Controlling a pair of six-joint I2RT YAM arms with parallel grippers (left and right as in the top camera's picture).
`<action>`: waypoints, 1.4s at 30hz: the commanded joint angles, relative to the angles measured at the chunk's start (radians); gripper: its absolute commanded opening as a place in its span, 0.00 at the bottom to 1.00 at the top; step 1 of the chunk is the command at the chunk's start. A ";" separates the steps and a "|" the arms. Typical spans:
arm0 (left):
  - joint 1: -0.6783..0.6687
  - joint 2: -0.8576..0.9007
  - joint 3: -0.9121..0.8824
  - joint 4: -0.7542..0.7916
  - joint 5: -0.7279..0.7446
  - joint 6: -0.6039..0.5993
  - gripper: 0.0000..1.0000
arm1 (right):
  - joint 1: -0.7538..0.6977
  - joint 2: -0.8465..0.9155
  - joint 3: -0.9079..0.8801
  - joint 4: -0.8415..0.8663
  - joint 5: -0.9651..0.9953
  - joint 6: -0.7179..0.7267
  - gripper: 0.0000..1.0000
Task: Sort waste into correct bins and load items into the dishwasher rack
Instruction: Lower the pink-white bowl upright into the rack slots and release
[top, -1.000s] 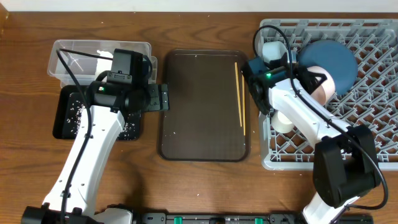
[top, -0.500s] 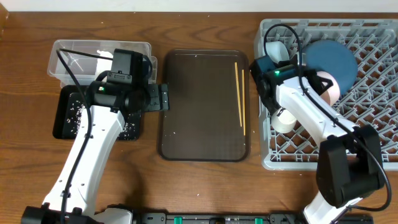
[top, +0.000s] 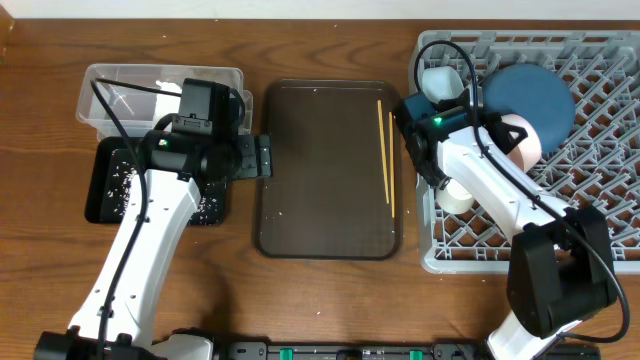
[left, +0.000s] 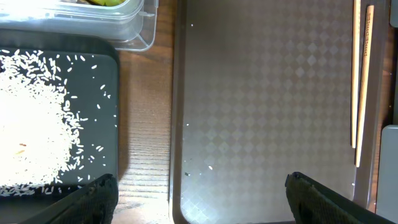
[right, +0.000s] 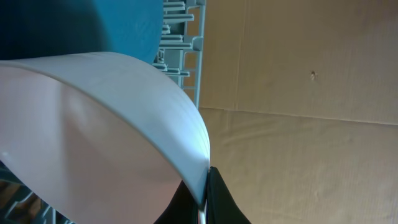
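**Right claw meets white bowl in dishwasher rack**

The right gripper sits against a white bowl inside the grey dishwasher rack. A dark-blue dish stands just beside that claw. Two chopsticks lie well apart from it on the brown serving tray. The left gripper, jaws spread, hovers at that tray's edge. The black tray, strewn with rice scraps, and the clear tub lie back behind this claw, under its arm.

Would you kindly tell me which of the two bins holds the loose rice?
The shallow black tray; white rice covers its floor, unlike the clear tub beside it.
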 joint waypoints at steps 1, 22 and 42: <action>0.003 -0.011 0.017 -0.003 -0.013 0.006 0.89 | -0.002 -0.008 -0.007 0.005 -0.005 0.021 0.02; 0.003 -0.011 0.017 -0.002 -0.013 0.006 0.89 | -0.085 -0.007 -0.007 0.130 -0.117 0.042 0.01; 0.003 -0.011 0.017 -0.002 -0.013 0.006 0.89 | 0.077 -0.008 -0.002 0.100 -0.209 -0.040 0.62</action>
